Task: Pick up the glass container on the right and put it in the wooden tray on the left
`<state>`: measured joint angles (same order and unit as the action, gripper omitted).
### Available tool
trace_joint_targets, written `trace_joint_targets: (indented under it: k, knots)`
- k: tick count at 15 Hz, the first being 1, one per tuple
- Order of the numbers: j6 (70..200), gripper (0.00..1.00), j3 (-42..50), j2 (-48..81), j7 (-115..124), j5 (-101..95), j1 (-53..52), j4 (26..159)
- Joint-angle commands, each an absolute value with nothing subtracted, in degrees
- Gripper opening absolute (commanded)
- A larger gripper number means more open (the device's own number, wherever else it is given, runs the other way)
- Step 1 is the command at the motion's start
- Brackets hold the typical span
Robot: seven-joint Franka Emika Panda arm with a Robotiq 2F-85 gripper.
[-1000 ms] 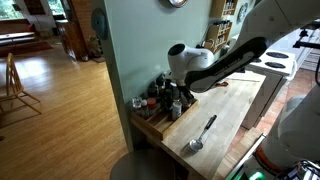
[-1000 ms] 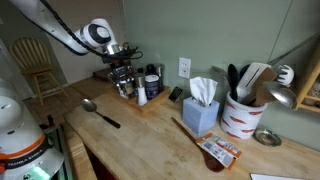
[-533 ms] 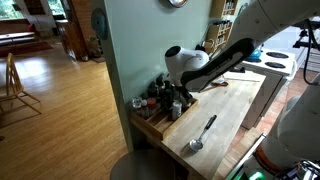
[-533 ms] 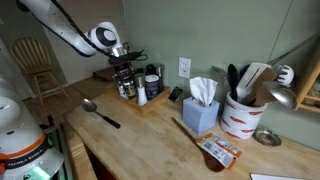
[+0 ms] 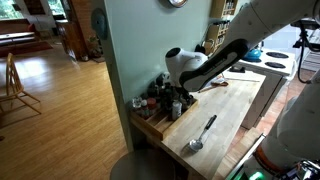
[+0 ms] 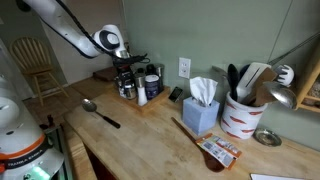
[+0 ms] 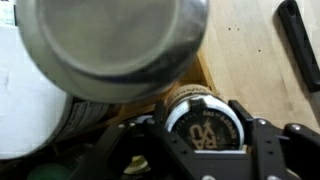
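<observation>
The claw [image 7: 205, 135] sat around the glass container [image 7: 205, 122], one finger on each side, but I honestly couldn't tell if it was squeezing or loose. The container was down in the wooden tray [image 5: 152, 127] at the counter's [image 5: 235, 100] left end, crowded among other jars.

Only a few bits of print for you. Wrist view: round dark lid [image 7: 205, 128] w/ pale rim carries big light characters, approx. "0A", but they're blurred, so you can't confirm the reading. In an exterior view, flat packet [image 6: 219, 151] on the countertop [image 6: 150, 135] has coloured print, too small to read. No other text legible in any view.
</observation>
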<state>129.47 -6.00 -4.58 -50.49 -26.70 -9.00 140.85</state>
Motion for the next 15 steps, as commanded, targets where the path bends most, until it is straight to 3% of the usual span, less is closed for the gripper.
trace_joint_targets:
  k: [1,15]
  knots:
    - [131.26,0.39,-5.52,-4.53,-56.64,-22.03,-8.54,141.02]
    - [134.24,0.39,-5.26,-3.5,-59.62,-19.58,-7.47,141.31]
